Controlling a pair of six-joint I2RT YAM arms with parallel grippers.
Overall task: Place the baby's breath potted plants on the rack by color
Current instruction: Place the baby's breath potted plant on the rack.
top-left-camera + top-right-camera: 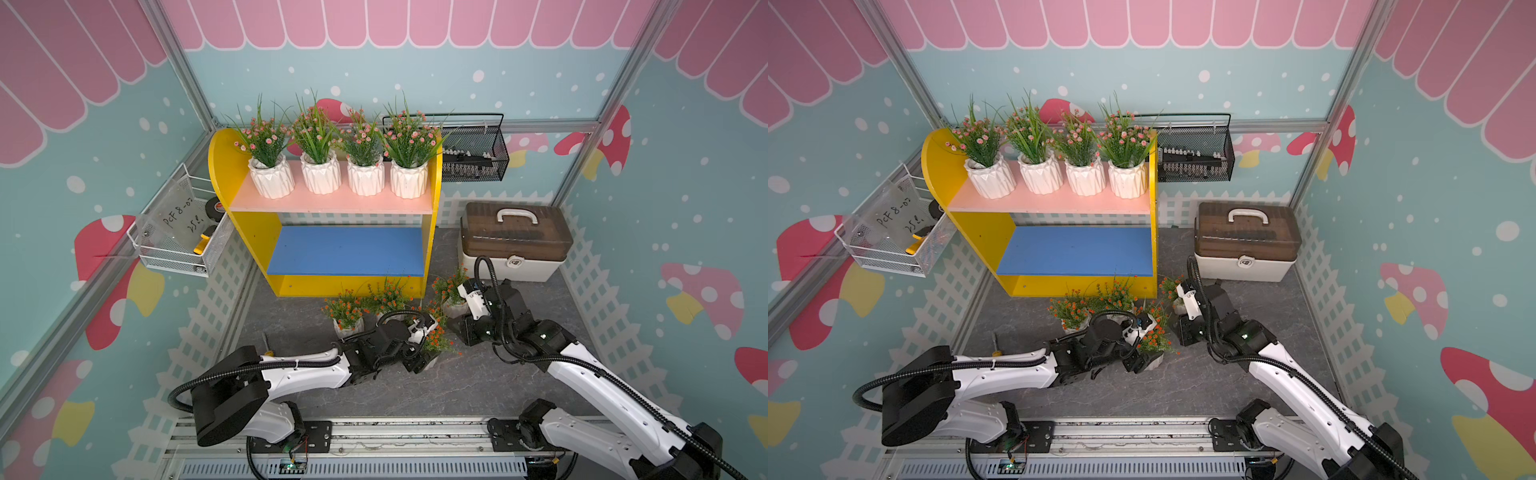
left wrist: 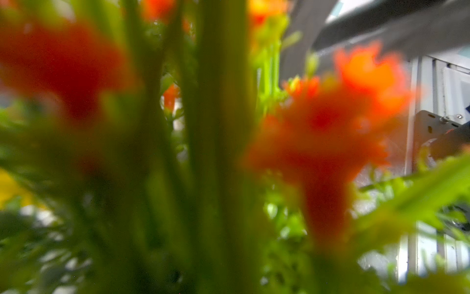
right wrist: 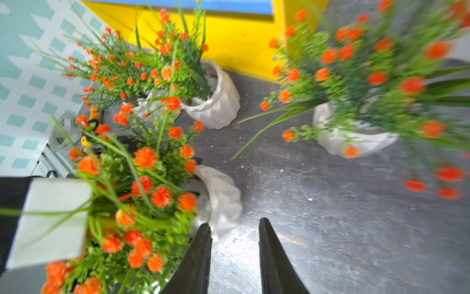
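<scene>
The rack (image 1: 249,245) (image 1: 967,237) stands at the back with four pink-blossomed baby's breath potted plants (image 1: 320,166) (image 1: 1040,172) in a row on its pink upper board; its blue lower board (image 1: 345,251) is bare. Several orange-blossomed plants (image 1: 345,311) (image 1: 1071,309) stand on the grey floor in front of it. My left gripper (image 1: 417,362) (image 1: 1139,363) is shut on the white pot of the nearest one (image 1: 438,343) (image 3: 221,201); its blurred foliage (image 2: 325,142) fills the left wrist view and hides the jaws. My right gripper (image 3: 234,222) (image 1: 457,326) is open over bare floor, beside that pot.
A white box with a brown lid (image 1: 515,243) sits right of the rack. A black mesh basket (image 1: 473,156) hangs on the back wall and a white wire basket (image 1: 178,239) on the left wall. A screwdriver (image 1: 268,347) lies on the floor at the left.
</scene>
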